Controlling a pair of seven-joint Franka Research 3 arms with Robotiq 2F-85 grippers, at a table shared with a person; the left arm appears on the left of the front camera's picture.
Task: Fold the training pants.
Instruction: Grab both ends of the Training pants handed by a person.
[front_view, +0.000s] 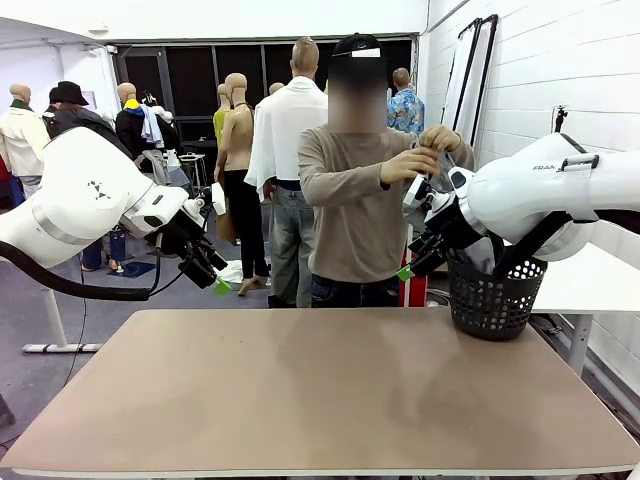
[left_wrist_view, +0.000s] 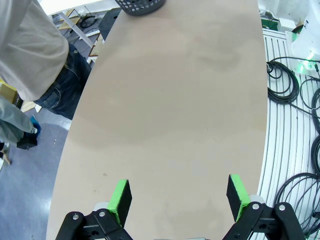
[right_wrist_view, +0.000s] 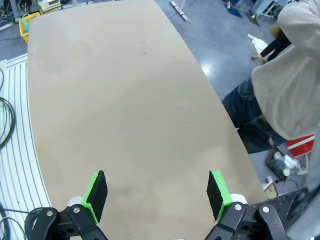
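Worktop (front_view: 300, 390): brown, black basket (front_view: 495, 300) at far right.
Left gripper (left_wrist_view: 178, 181): jaws spread, above worktop.
Right gripper (right_wrist_view: 156, 175): jaws spread, above worktop.

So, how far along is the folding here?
Nothing folded yet. The left pincer and right pincer hang open above the table, holding nothing. The person's hands work above the basket; what they hold is unclear. Laying out and every fold remain.
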